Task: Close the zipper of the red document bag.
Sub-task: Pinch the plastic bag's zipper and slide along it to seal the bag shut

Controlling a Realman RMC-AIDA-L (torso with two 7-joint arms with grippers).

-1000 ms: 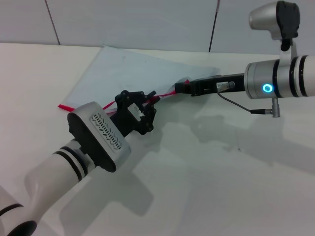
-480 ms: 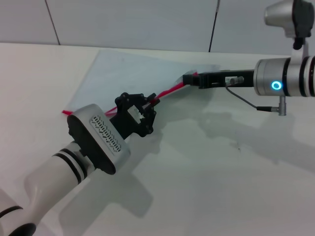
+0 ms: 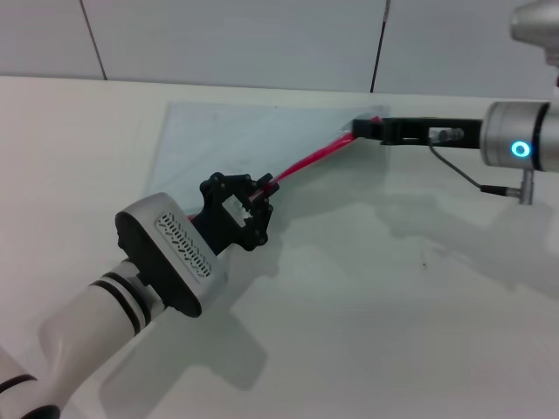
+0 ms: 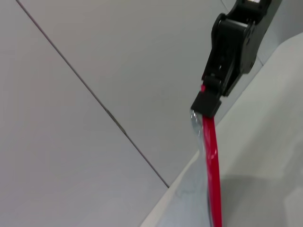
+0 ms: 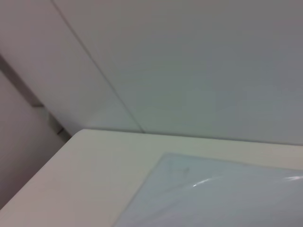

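While on zipper (image 3: pixel 310 161), both tools (image 3: pixel 262 185) (image 3: pixel 360 130) outstretched.

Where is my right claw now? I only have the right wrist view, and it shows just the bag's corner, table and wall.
Observer: The right claw is shut on the far end of the zipper, at the red document bag's corner.
Operator: And the left claw?
Observer: The left claw is at the zipper partway along, nearer the robot.
Operator: Is the strip slack?
Observer: No, it runs straight between the two claws.
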